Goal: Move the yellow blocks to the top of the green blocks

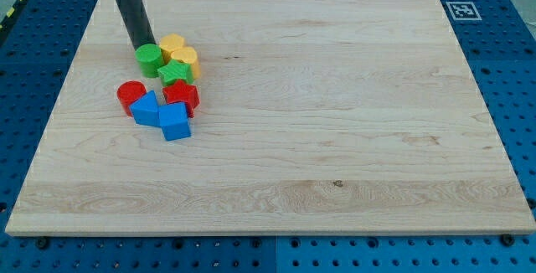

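my tip (144, 47) touching green cylinder (150, 58) from view's upper left. yellow blocks (178, 52) just right of it, hugging green star (174, 74). tool just bare rod, nothing pinched. worktop (335, 139).

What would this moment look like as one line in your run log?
my tip: touching green cylinder's upper left | yellow blocks: right of green cylinder, above green star | status: ongoing

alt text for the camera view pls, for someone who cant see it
My tip touches the upper left of a green cylinder in a tight cluster at the upper left of a wooden board: two yellow blocks, a green star, two red blocks and two blue blocks.
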Available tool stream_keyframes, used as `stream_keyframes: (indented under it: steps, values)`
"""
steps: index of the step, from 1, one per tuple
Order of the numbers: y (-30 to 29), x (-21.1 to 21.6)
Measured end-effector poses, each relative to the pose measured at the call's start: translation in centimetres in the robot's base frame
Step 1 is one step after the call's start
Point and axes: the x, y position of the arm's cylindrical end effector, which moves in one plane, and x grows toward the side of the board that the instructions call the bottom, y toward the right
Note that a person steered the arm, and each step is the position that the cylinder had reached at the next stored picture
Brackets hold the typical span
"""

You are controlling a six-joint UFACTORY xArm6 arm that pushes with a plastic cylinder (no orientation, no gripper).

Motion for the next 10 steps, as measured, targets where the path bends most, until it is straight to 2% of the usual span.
stream_keyframes:
  steps: [2,4,6,7,10]
  values:
    - [0.9,3.0]
    - [-1.3,-2.5]
    - [8.1,-3.3]
    - [8.2,-3.0]
    - [3.3,0.3]
